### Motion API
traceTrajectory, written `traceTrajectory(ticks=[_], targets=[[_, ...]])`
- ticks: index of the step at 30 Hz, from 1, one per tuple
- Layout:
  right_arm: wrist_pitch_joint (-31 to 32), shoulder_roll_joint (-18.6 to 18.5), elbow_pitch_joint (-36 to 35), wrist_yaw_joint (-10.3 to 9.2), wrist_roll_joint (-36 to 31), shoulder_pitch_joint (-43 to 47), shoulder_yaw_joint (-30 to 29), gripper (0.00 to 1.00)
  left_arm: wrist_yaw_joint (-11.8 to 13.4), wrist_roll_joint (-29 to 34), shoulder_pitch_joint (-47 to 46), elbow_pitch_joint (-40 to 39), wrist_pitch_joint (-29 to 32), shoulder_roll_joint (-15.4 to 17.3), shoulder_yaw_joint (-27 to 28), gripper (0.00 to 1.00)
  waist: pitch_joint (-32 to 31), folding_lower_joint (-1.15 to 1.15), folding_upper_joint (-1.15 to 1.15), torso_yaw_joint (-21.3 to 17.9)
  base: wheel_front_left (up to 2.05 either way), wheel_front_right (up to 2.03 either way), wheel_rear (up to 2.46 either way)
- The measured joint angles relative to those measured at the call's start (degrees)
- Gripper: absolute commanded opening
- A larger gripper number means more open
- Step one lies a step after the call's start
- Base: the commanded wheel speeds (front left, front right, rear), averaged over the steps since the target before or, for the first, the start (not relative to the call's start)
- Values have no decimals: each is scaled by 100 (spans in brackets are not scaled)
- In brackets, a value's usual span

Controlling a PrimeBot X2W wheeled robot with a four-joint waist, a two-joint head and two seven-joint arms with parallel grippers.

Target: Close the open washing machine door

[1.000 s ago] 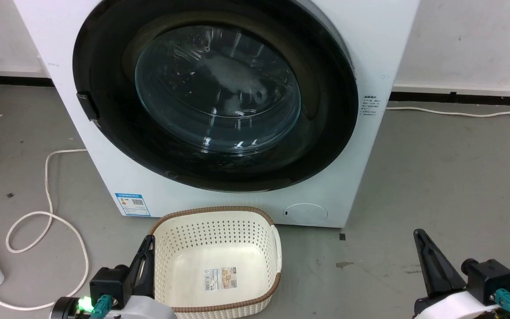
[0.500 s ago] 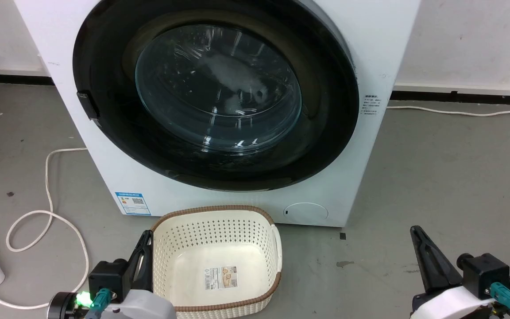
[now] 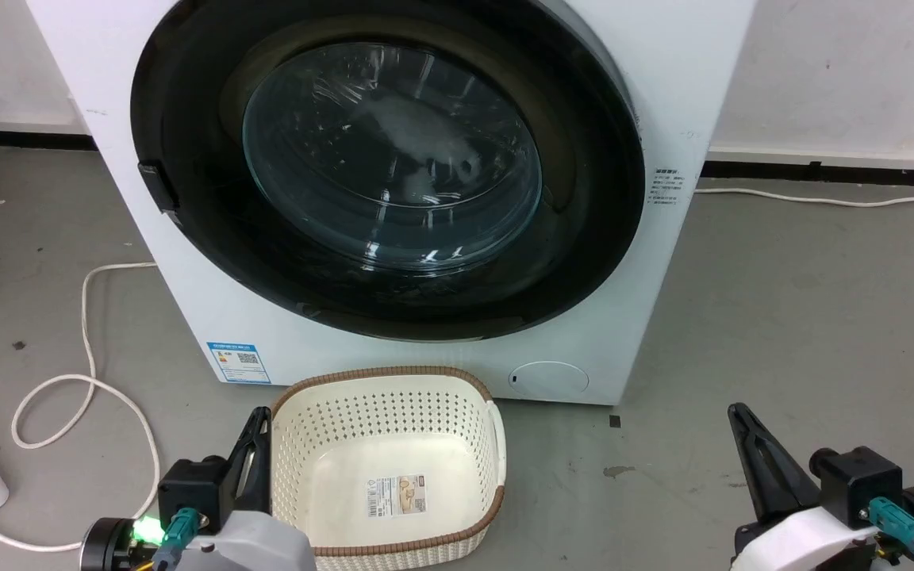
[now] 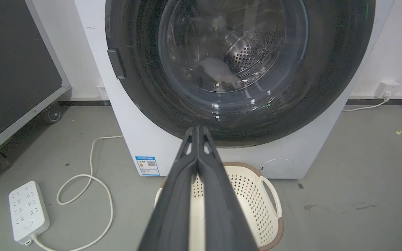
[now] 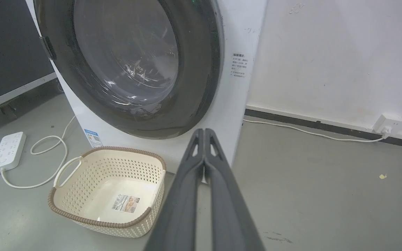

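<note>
Two end effectors: left end effector [image 3: 260, 422] low beside the basket, fingers pressed together on nothing; right end effector [image 3: 736, 412] low over bare floor, likewise clenched and empty.
Basket: cream perforated plastic laundry basket with brown rim [image 3: 382, 371], on the floor just in front of the machine.
Door: large round black-rimmed washing machine door with bulging glass window [image 3: 389, 159], looks flush against the white front, likely shut already.
Handling: judged heavy, stiff, hinged. Glass is slick and breakable, so push the black rim near the left-edge latch tab [image 3: 157, 189], not the bowl.
Left wrist view: perforated steel drum [image 4: 253, 52] through the glass; white power strip [image 4: 28, 211].
Right wrist view: machine's right side; wall socket [image 5: 389, 122].
</note>
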Motion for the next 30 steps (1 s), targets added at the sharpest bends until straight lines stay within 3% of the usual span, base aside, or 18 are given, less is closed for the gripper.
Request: traceTrajectory(ticks=[30], targets=[[254, 1, -70, 0, -103, -87, 58, 0, 52, 149, -27, -158, 253, -19, 69, 0, 22, 0, 0, 10, 0, 0, 0]])
